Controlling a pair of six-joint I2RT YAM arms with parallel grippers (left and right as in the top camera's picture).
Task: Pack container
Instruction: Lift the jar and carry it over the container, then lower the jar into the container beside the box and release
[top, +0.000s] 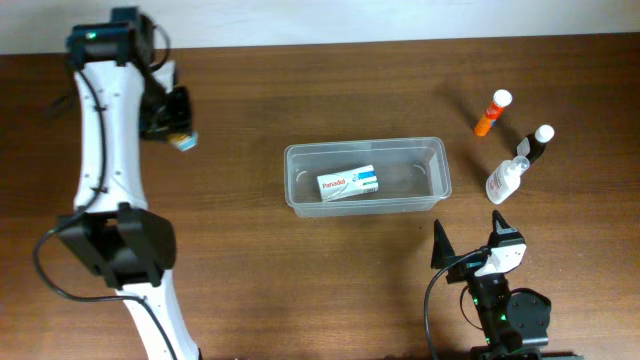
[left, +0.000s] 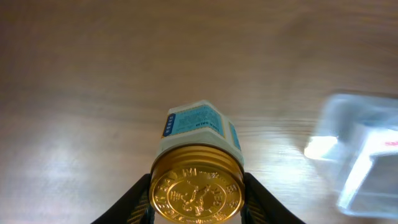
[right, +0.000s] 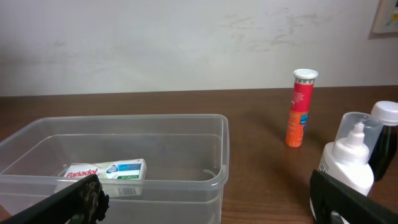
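**Pack container: holdings, near to far**

1. Right pincer (top: 467, 238): near edge of the tabletop (top: 240, 90), right of centre. Fingers apart, holding nothing. It faces the tub and the bottles, so it is judged to be parked in readiness for the right-hand stock.
2. Container (top: 300, 152): middle of the tabletop, long side running left to right, judged to be within reach of both arms. It holds 1 Panadol box (top: 347, 183), lying flat left of centre. The right half is free for further items.
3. 3 bottles, right of the container and apart from it, upright and unpacked. The clear pump bottle (top: 505, 180) is nearest, the dark white-capped bottle (top: 540, 140) is just behind it, and the orange tube (top: 492, 113) is farthest.
4. Left pincer (left: 196, 202): far left, well apart from the container. It is clamped on the gold-lidded jar (left: 199, 124), with fingers on 2 opposite sides of the lid and the jar hanging upright. The jar is judged to be the next item for the tub.
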